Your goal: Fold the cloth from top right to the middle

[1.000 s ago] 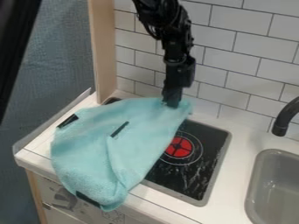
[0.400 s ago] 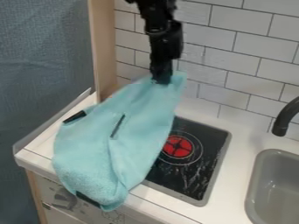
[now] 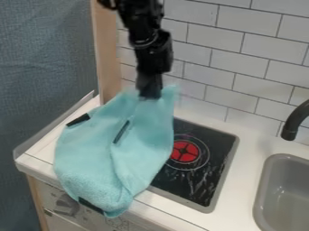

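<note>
Camera view, contents by size. One white tabletop [image 3: 247, 146], toy-kitchen type. One turquoise cloth [image 3: 91, 167], draped over the tabletop's left part and the cooktop's left side, lower end overhanging the front edge; upper right corner raised. One black cooktop [image 3: 211, 180], its right side bare. One black pincer [image 3: 149, 95], clenched on that raised corner, near the tiled wall. One red burner [image 3: 184, 152], beside the cloth's right edge.

Recent change: corner lifted, then carried leftward and slightly down, uncovering more cooktop. Judgement: fold under way, unfinished; corner still to be laid towards the middle and released.
</note>
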Available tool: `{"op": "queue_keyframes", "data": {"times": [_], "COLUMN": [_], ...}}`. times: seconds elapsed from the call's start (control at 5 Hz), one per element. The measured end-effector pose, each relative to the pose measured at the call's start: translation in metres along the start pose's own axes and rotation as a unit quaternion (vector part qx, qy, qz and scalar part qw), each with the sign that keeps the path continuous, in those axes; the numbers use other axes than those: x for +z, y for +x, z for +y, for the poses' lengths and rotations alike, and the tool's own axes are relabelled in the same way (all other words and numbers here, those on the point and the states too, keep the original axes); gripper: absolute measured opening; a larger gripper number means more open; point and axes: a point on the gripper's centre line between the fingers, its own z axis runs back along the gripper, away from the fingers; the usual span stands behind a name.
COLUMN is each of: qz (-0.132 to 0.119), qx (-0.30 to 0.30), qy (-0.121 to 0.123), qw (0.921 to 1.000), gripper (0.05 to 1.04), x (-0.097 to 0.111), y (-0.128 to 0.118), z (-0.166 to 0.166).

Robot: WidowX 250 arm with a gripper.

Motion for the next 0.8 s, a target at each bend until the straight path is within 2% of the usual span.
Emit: {"op": "queue_keyframes", "data": {"times": [0.2,0.4,0.6,0.8], "qz": [0.024,0.047,0.014,0.007], "qx": [0.026,0.023,0.014,0.016], "qy": [-0.006,-0.002,0.035,0.028], "qw": [0.9993,0.9986,0.9992,0.9994], "gripper": [0.049,0.049,0.049,0.049], "x": [-0.008,-0.013,-0.029,-0.061], "y": [-0.012,-0.023,-0.018,-0.03], "z": [-0.019,-0.041,-0.058,-0.065]}}
